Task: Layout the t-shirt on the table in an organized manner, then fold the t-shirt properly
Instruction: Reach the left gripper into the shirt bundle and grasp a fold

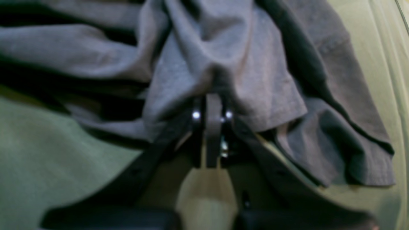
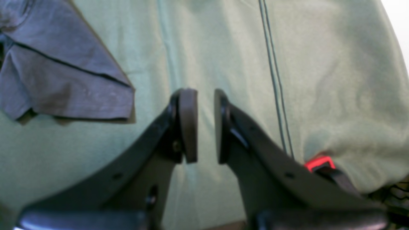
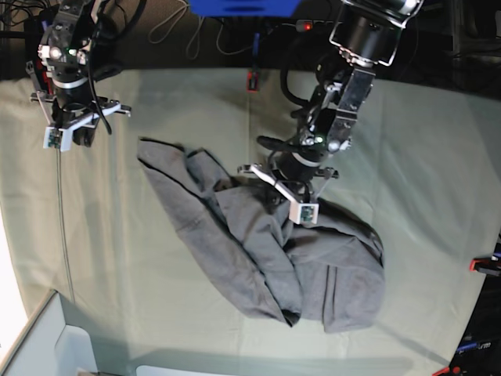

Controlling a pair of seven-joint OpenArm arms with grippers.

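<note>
A pale green creased cloth is covering the surface (image 3: 438,141), with red clamps (image 3: 479,265) gripping its edges. The grey t-shirt (image 3: 313,266) is lying crumpled directly on it, near the middle.

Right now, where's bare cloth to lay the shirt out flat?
Open patches of the table: the wide stretch beyond the left gripper, out to the red clamp, and the strip between the t-shirt and the right gripper. Crowded: the middle, where the shirt lies bunched under the left gripper.
</note>
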